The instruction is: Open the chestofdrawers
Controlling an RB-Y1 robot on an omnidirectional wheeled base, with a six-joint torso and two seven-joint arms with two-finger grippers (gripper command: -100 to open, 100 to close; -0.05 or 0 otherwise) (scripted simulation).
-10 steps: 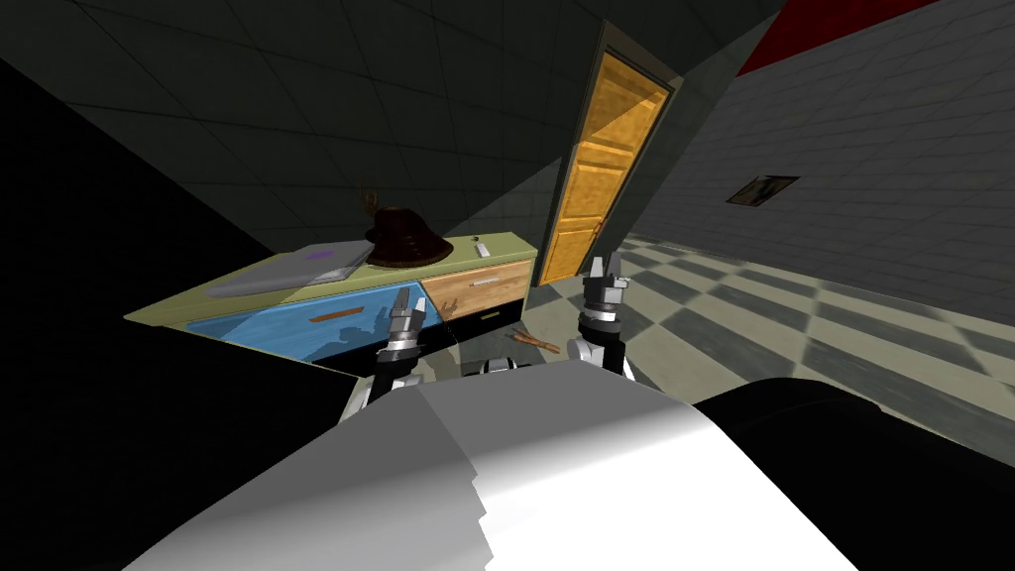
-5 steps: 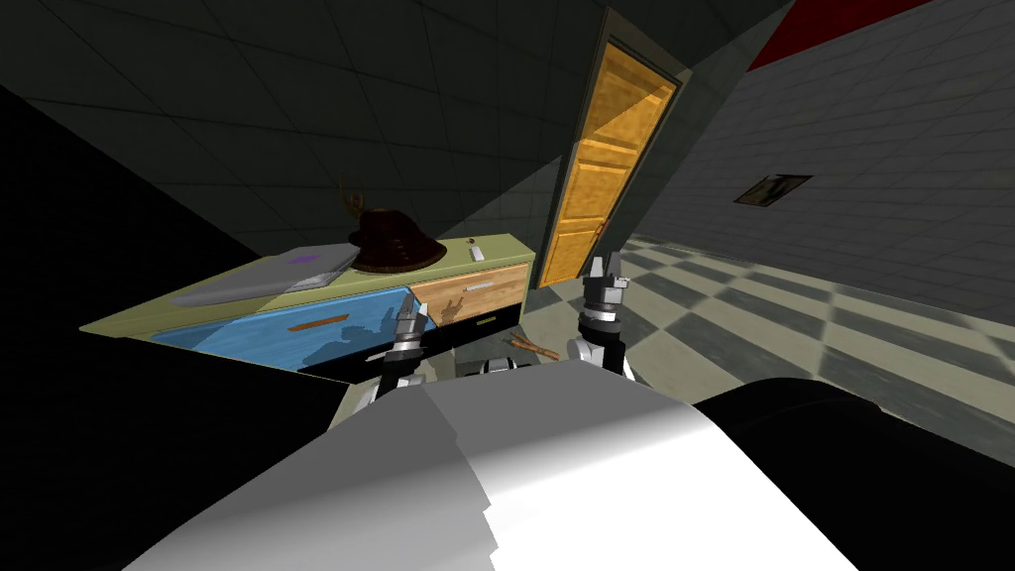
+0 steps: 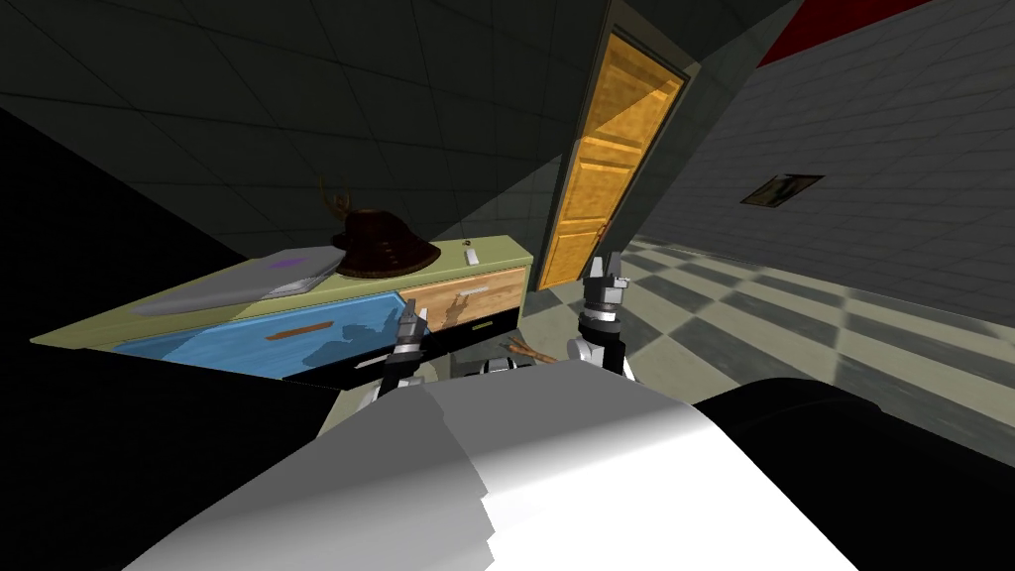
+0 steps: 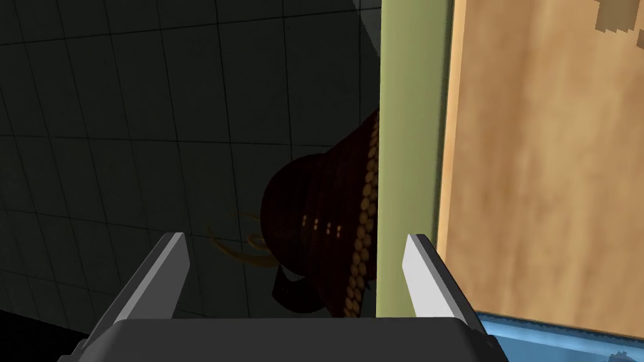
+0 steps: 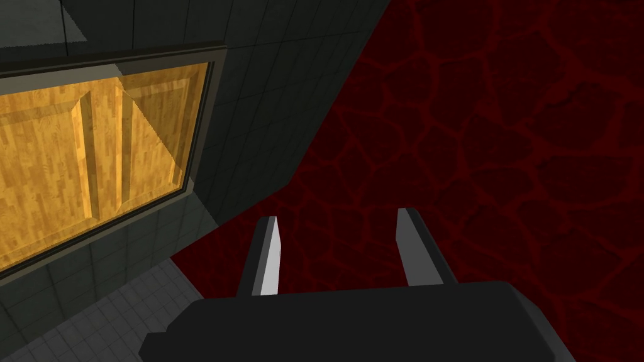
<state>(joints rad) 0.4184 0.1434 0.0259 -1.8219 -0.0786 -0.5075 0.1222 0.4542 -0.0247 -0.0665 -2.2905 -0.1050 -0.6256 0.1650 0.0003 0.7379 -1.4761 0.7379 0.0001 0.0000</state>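
The chest of drawers [image 3: 198,302] has an olive green top, a blue drawer front [image 3: 258,337] with a brown handle, and a wooden drawer front [image 3: 476,290] with a pale handle. My left gripper [image 3: 409,319] is open in front of the seam between the blue and wooden fronts. In the left wrist view its fingers [image 4: 170,264] stand apart, level with the olive top edge [image 4: 409,157] beside the wooden front [image 4: 541,163]. My right gripper [image 3: 604,270] is open, raised to the right of the chest, clear of it.
A dark brown helmet-like object [image 3: 382,243], a grey flat slab [image 3: 238,283] and a small white item [image 3: 472,256] lie on the chest top. An orange door [image 3: 605,164] stands right of the chest. A brown stick [image 3: 530,349] lies on the checkered floor [image 3: 793,317].
My view has shifted, so the chest sits further left and lower in the picture. The left gripper has edged right, towards the wooden front. The right gripper has not moved.
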